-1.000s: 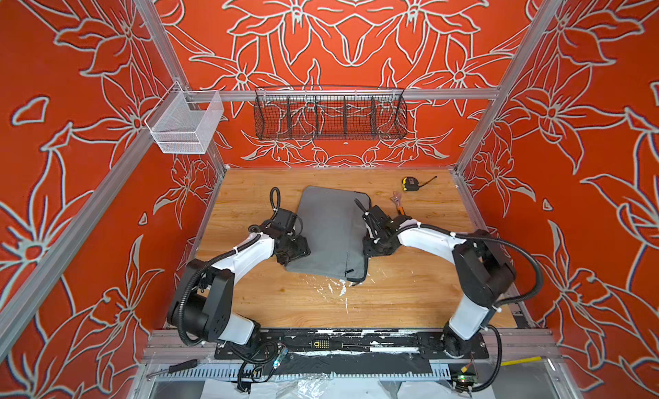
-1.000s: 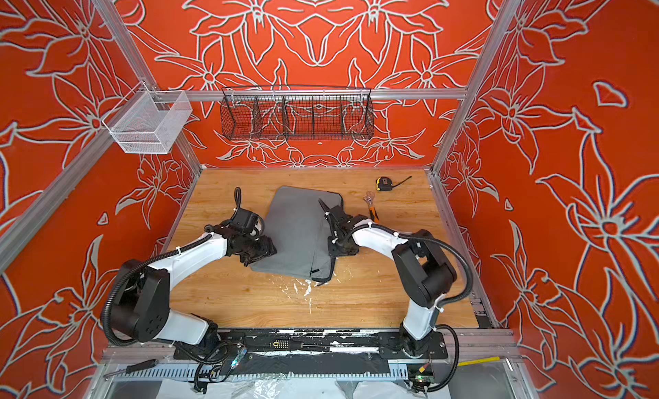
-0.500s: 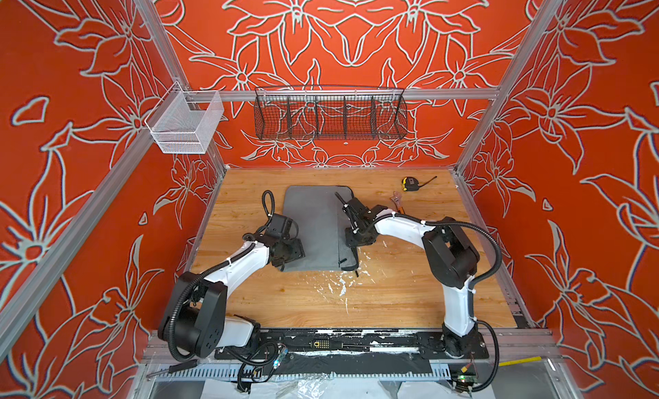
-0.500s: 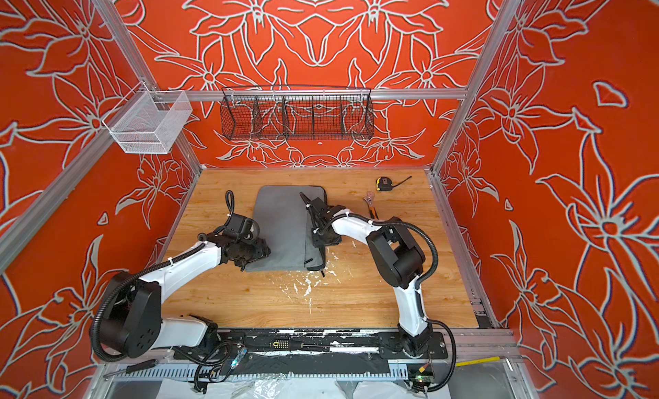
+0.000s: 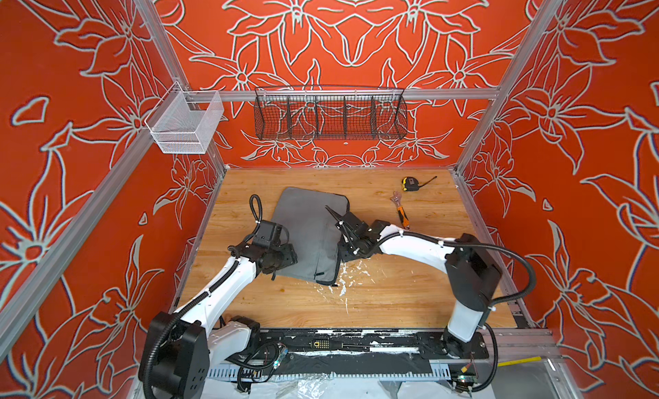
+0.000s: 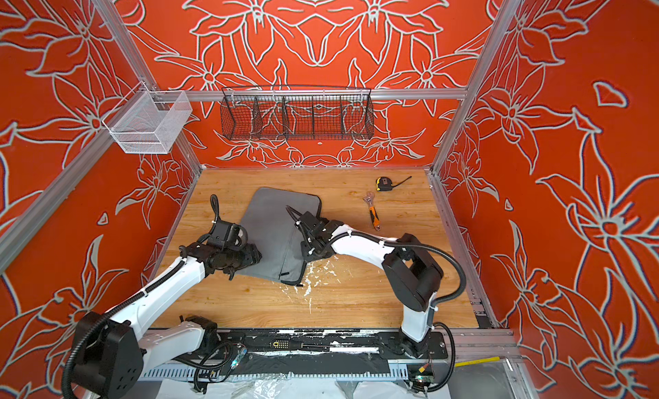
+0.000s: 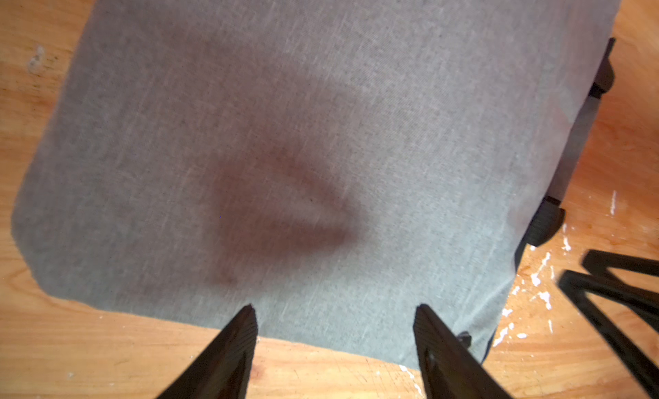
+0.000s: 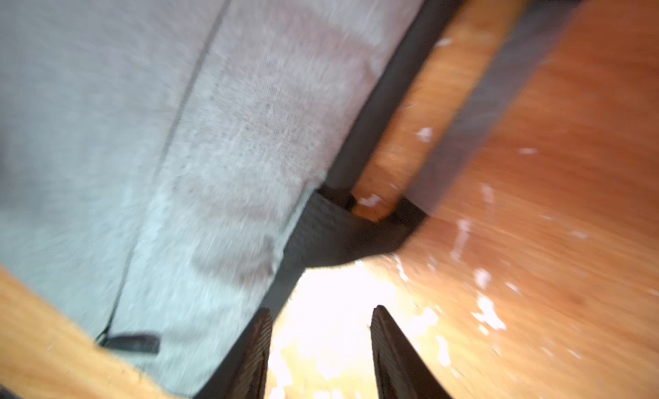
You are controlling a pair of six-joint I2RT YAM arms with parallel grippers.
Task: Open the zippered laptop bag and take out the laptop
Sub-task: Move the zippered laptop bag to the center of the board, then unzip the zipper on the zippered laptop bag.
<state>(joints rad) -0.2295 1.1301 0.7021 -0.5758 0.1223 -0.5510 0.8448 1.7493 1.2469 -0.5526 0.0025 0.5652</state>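
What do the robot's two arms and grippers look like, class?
The left arm and right arm have glossy white rounded links and blocky black joints, with black ribbed cables tied along them. The left gripper and right gripper each have two black, tapering, ridged fingers.

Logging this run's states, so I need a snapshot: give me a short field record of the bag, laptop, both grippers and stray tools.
bag: zippered laptop bag flat on the table, zip state unclear
laptop: not visible
left gripper: open, at bag's near left corner
right gripper: open, empty, beside bag's right edge
tools: tape measure, wrench, far right, apart from bag
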